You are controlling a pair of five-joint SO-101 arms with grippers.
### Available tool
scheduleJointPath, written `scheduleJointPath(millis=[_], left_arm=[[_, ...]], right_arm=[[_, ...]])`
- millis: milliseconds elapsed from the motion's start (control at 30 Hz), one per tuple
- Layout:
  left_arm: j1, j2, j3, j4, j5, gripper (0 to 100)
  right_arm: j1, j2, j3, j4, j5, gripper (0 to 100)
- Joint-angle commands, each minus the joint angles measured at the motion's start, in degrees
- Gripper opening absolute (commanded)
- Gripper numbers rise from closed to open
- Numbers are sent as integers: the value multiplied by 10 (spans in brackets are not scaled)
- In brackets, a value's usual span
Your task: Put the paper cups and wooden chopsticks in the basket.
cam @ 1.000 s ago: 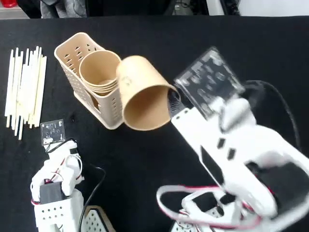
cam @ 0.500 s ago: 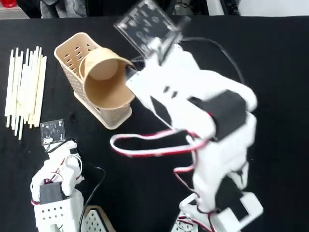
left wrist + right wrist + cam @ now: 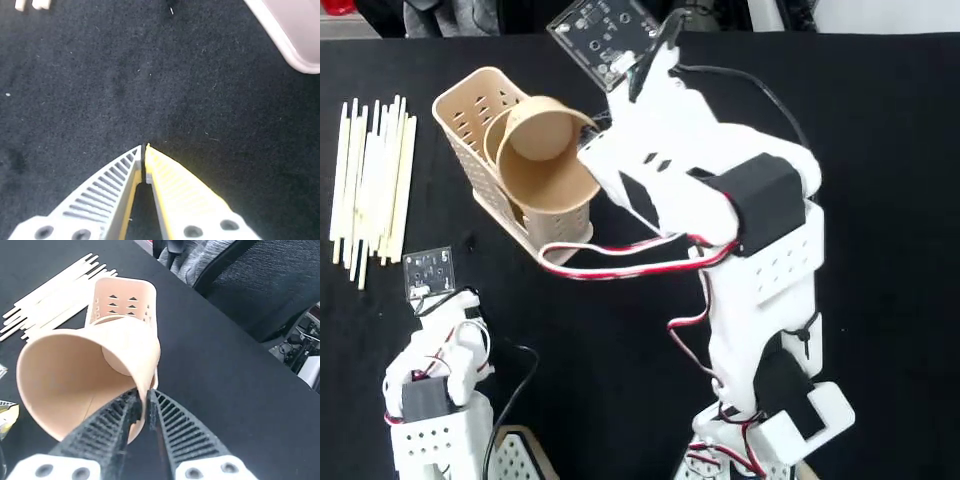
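Observation:
A beige slotted basket (image 3: 470,115) stands at the table's back left with paper cups stacked inside it. My right gripper (image 3: 145,401) is shut on the rim of one more paper cup (image 3: 75,375). That cup (image 3: 545,165) hangs tilted right over the stack, its mouth toward the front. The basket (image 3: 122,300) rises just behind it. Several wooden chopsticks (image 3: 370,180) lie in a loose row left of the basket, also seen as chopsticks (image 3: 55,290). My left gripper (image 3: 145,150) is shut and empty, low over bare black cloth at the front left, with the basket's corner (image 3: 295,30) beyond it.
The right arm (image 3: 740,220) stretches across the table's middle from its base at the front. The left arm (image 3: 430,380) stays folded at the front left. A black cloth (image 3: 880,150) covers the table. An office chair (image 3: 260,285) stands beyond the far edge.
The right arm has swung left with the paper cup, from beside the basket's right to over the stacked cups. The left arm has not moved.

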Motion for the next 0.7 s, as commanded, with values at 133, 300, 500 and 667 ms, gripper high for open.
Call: scheduleJointPath(millis=[133,300,500,667], left_arm=[[6,-1,9,3,4,30],[6,-1,9,3,4,30],[6,-1,9,3,4,30],[6,-1,9,3,4,30]], right_arm=[[11,55,-23,-25,-1,16],[11,95,-50,-31,-5,39],[10,98,-109,-31,-6,155],[-14,102,-131,-36,-5,156]])
